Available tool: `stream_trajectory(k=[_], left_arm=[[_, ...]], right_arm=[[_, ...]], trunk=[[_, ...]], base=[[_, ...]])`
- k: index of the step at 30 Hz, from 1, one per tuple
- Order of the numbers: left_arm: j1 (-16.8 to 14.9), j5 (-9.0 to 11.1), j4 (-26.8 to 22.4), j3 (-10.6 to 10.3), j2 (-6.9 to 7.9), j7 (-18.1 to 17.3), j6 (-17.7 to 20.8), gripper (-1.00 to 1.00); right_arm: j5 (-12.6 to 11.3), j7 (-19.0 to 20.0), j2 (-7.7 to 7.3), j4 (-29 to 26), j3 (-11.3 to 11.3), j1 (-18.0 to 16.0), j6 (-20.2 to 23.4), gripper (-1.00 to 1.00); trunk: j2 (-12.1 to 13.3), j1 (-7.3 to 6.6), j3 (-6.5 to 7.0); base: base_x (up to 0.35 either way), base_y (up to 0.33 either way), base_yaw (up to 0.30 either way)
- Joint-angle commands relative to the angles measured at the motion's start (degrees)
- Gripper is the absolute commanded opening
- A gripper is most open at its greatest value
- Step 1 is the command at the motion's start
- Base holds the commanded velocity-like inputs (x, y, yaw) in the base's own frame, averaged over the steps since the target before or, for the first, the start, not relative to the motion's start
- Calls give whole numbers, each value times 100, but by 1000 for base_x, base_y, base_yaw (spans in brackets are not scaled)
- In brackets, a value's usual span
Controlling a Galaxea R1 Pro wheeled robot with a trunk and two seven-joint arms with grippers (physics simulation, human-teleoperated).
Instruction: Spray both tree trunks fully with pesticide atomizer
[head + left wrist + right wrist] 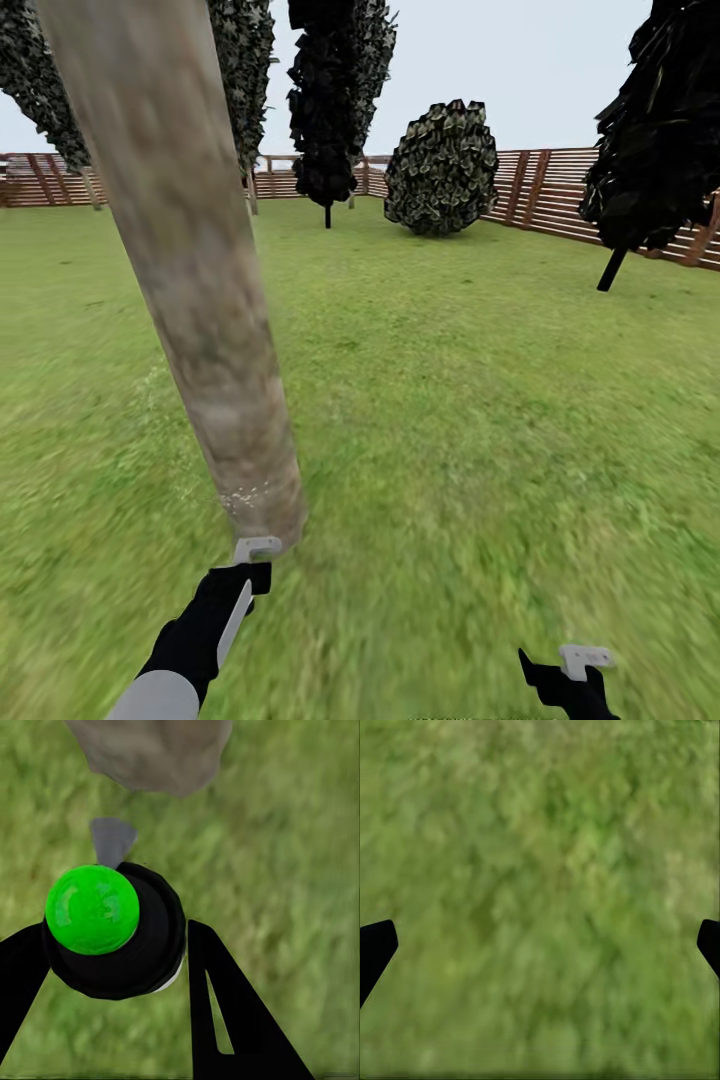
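A thick, mottled grey-beige tree trunk (pixel 190 280) rises close in front of me at the left of the head view, and its base (pixel 157 754) also shows in the left wrist view. Fine white specks of pesticide (pixel 245 497) dot the bark just above the grass. My left gripper (pixel 112 945) is shut on the pesticide atomizer (pixel 94 911), a black bottle with a bright green cap; its grey nozzle (pixel 112 840) points toward the trunk base. My left arm (pixel 205 625) reaches to the foot of the trunk. My right gripper (pixel 540 945) hangs open over bare grass, at the lower right (pixel 570 685).
Green lawn (pixel 450 400) stretches ahead to a brown slat fence (pixel 545 190). Far back stand a round leafy bush (pixel 442 170), a dark narrow tree (pixel 335 100), and a dark leaning tree (pixel 655 140) at the right. More crowns (pixel 245 60) show behind the near trunk.
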Motion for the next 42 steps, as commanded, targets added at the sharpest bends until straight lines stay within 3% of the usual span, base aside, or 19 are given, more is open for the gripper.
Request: stream_trajectory(k=[1,7,11,14,16,18,21,25,28,31,36,37,40,42], left_arm=[[0,-4,3,-4,0,3,-11,-100],[-25,-16,-148,-40,67,-88,-66,-100],[-26,-8,-561,0,117,-98,-51,-100],[-44,-7,-742,-55,76,-99,-45,-100],[-83,-4,-764,-237,45,-89,-24,-100],[-114,0,-781,-567,-9,-73,-5,-100],[-122,1,-784,-569,50,-90,3,-100],[-115,-6,-1042,-211,499,-285,42,-100],[-114,0,-1122,-10,675,-549,48,-100],[-111,-5,-1222,-40,602,-618,61,-100],[-106,-32,-1321,-570,187,-618,164,-100],[-83,-34,-1464,-645,158,-618,242,-100],[-61,-23,-2099,-619,231,-618,544,-100],[-43,-19,-2524,-377,408,-627,735,-100]], right_arm=[[0,0,-1,-1,0,0,0,100],[2,0,1,2,0,0,0,100],[-2,0,-2,0,0,0,0,100],[-1,0,0,2,0,0,0,100],[-2,0,-3,2,0,0,0,100],[0,-5,-2,4,0,0,0,100],[-2,-15,-4,2,-1,-1,0,100],[2,-37,-4,5,0,0,0,100],[2,-36,-4,2,-2,0,0,100],[-2,-35,-4,-1,-7,0,0,100],[-2,-35,-4,-2,-8,0,0,100],[-2,-35,-4,-2,-9,0,0,100],[-2,-35,-4,-2,-8,-2,0,100],[-2,-35,-4,-2,-8,0,0,100]], trunk=[[0,0,0],[0,0,0],[0,0,0],[0,0,0],[0,0,0],[0,0,0],[0,0,0],[0,0,0],[0,0,0],[0,0,0],[0,0,0],[0,0,0],[0,0,0],[0,0,0]], base=[[-71,-51,261],[-6,-4,260],[0,0,49],[0,0,4],[0,0,1],[0,0,0],[0,0,0],[0,0,0],[0,0,0],[0,0,0],[0,0,0],[0,0,0],[0,0,0],[0,0,0]])
